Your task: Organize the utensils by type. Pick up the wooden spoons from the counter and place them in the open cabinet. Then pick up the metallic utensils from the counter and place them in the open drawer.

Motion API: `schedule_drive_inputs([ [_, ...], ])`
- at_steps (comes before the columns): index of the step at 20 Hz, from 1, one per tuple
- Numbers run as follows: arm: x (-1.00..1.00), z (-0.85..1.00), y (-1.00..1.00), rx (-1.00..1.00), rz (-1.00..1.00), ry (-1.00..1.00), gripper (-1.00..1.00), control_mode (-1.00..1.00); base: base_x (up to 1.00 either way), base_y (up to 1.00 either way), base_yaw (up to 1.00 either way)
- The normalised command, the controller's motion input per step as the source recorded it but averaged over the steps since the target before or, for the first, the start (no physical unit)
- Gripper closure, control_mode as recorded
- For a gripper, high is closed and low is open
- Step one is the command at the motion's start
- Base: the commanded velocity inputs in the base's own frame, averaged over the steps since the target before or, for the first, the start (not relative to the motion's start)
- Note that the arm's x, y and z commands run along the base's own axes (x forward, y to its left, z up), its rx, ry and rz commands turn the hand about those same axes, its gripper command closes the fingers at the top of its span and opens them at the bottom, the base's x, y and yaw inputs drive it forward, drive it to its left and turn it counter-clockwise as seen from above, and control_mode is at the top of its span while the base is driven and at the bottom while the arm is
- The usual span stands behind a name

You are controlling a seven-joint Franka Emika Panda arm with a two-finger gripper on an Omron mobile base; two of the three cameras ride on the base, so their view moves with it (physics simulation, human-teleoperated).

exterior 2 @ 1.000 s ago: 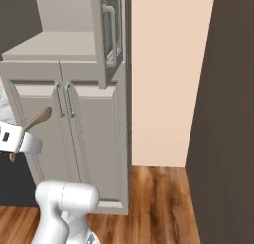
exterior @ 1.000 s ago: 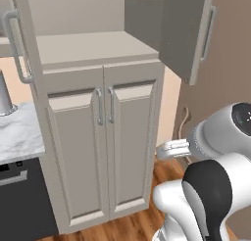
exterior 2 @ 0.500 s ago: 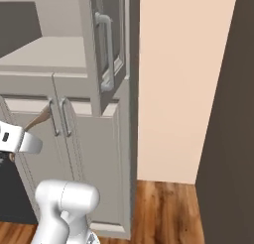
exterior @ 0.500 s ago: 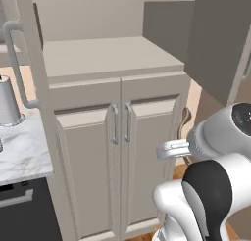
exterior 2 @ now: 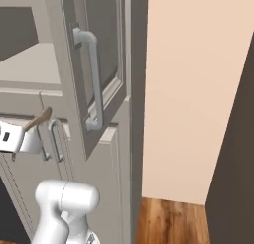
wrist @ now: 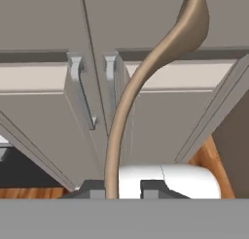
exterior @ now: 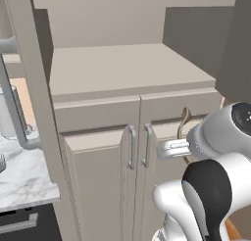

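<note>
Now that the base has rolled closer, the open cabinet (exterior: 122, 73) looms larger, its bare shelf just above the arm. Its fingers (wrist: 124, 188) stay clamped narrow on the wooden spoon (wrist: 146, 82), bowl upward, ready to be lifted onto it.

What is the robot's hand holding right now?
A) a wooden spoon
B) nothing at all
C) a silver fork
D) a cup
A: in the hand view the gripper is shut on the handle of the wooden spoon, whose brown handle curves up to a small bowl in front of the closed lower cabinet doors.
</note>
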Motion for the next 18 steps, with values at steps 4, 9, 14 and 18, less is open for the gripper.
schedule_drive_inputs([
  [4,0.00,0.00,0.00,0.00,0.00,0.00,1.00,1.00,0.38,0.29,0.14],
  [9,0.00,0.00,0.00,0.00,0.00,0.00,1.00,1.00,0.34,0.31,0.17],
  [14,0.00,0.00,0.00,0.00,0.00,0.00,1.00,1.00,0.50,0.17,0.19],
  [18,0.00,0.00,0.00,0.00,0.00,0.00,1.00,1.00,0.64,0.06,0.22],
])
